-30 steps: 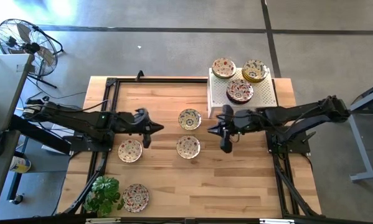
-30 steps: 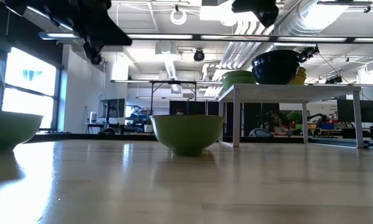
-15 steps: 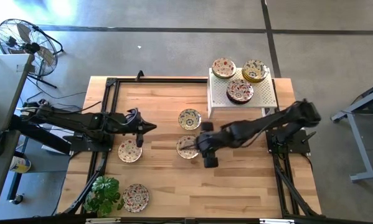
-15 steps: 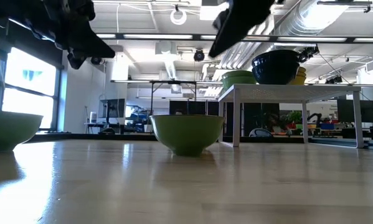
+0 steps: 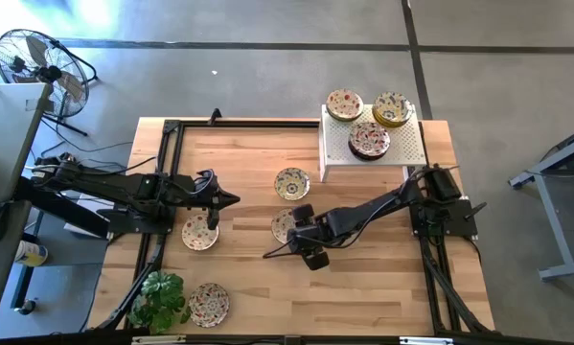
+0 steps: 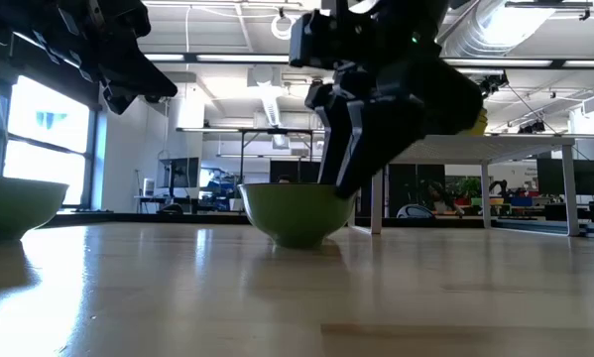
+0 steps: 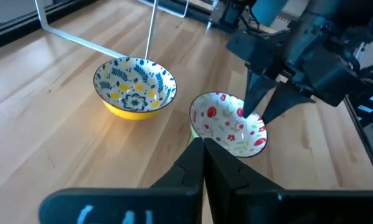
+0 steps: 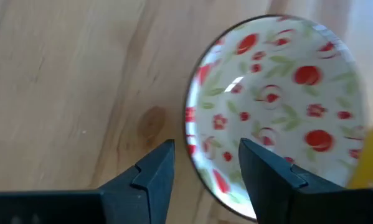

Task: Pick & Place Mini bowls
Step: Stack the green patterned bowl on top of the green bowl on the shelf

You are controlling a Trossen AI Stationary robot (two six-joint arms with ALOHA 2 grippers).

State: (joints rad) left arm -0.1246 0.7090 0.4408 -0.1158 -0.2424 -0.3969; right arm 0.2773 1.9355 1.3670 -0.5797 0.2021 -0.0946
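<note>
Reaching arm: the right gripper [image 5: 299,233] is down at the middle of the light wooden table [image 5: 382,278], its dark fingers [image 8: 154,171] spread apart over the near rim of the red-flowered mini bowl [image 5: 286,225], with nothing clasped between them.
Rim relation: in the right wrist view one finger sits outside the bowl's edge and the other [image 8: 264,168] over its inside; whether either touches the rim cannot be told.
Target bowl: cream-white inside with red blossoms and green leaves [image 8: 276,102], green outside in the low view [image 6: 295,210], standing upright on the wood.
Neighbouring bowl: a yellow-sided mini bowl with a blue and yellow floral inside [image 5: 291,183] stands just behind the red-flowered one, apart from it.
Waiting arm: the left gripper [image 5: 221,199] hangs above the table's left part, fingers pressed together and empty, pointing toward the two central bowls.
Left-side bowls: one patterned mini bowl [image 5: 199,232] lies just below that gripper; another [image 5: 208,303] sits near the front edge beside a small green leafy plant [image 5: 160,297].
Stand: a white perforated rectangular stand [image 5: 406,146] at the far right corner carries three stacks of bowls: a cream patterned one [image 5: 344,104], a yellow-rimmed one [image 5: 391,109] and a dark-rimmed one [image 5: 369,140].
</note>
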